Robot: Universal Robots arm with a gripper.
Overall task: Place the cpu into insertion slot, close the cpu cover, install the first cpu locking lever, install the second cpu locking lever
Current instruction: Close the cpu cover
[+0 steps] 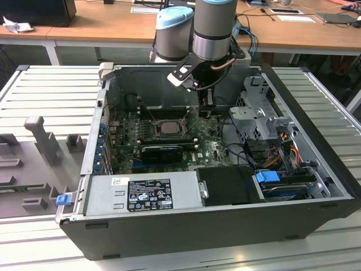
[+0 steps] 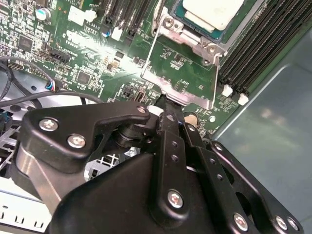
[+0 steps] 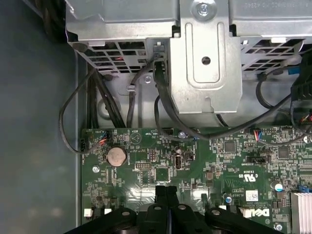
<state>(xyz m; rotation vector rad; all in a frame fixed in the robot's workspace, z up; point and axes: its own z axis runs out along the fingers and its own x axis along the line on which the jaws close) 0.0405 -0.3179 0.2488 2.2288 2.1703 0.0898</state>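
The cpu [image 2: 210,11] lies flat in the insertion slot [image 2: 194,43], its pale metal face up; in the exterior view the cpu [image 1: 167,127] sits mid-board. The cpu cover [image 2: 181,91], a thin silvery frame, stands swung up off the socket, and green board shows through its window. My gripper [image 2: 169,100] is shut, its black fingers [image 2: 171,127] pressed together with the tips against the cover's free edge. In the exterior view the gripper [image 1: 207,101] hangs inside the case, just to the right of the socket. In the first wrist view the gripper [image 3: 165,189] is over the green board.
The open computer case [image 1: 316,169] lies on a slatted table. A metal drive cage [image 1: 262,113] with cables stands at the exterior view's right, and a power supply [image 1: 141,195] is at the front. A long black ribbed card [image 1: 161,151] lies beside the socket. Memory slots [image 2: 263,44] flank it.
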